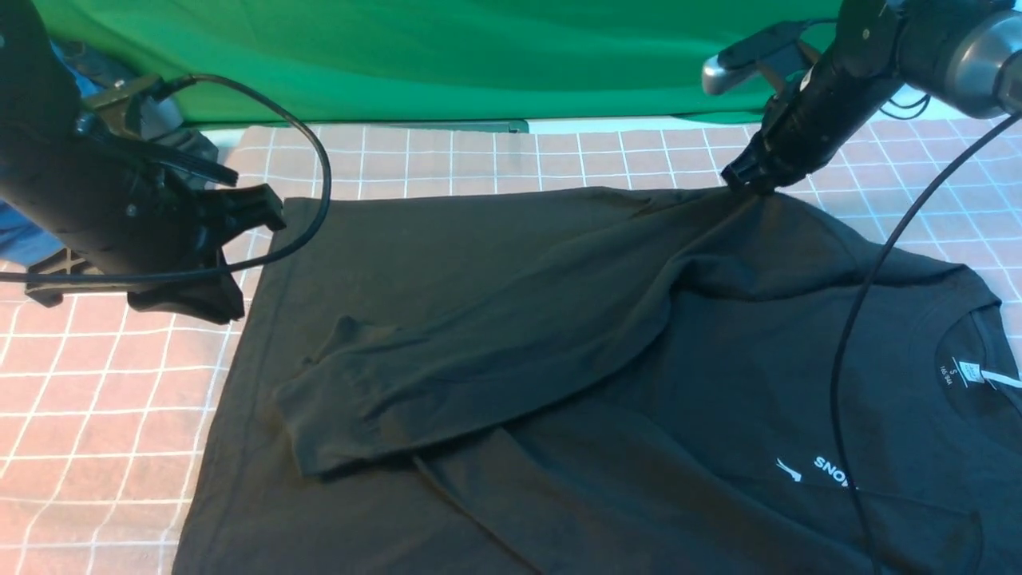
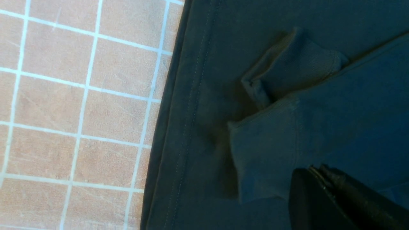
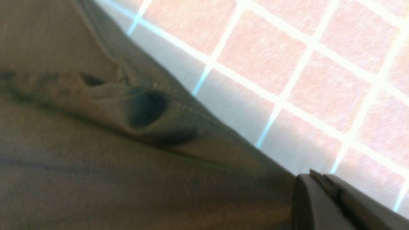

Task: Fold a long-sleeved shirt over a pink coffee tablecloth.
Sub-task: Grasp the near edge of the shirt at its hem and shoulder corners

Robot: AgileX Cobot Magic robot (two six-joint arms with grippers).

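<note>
The black long-sleeved shirt (image 1: 559,335) lies spread on the pink coffee tablecloth (image 1: 96,383), collar to the right with its white neck label (image 1: 970,371) and white print (image 1: 830,471) showing. One sleeve lies folded across the body, its cuff (image 1: 319,431) near the hem. My right gripper (image 1: 749,185) is shut on the shirt's far shoulder edge (image 3: 223,140), and the fabric creases up toward it. My left gripper (image 1: 215,307) hangs shut and empty over the hem side, just above the sleeve cuffs (image 2: 265,159).
A green cloth (image 1: 439,56) hangs behind the table. The right arm's black cable (image 1: 862,319) hangs across the shirt's chest. The left arm's cable (image 1: 311,160) loops over the far left corner. Something blue (image 1: 16,231) shows at the left edge.
</note>
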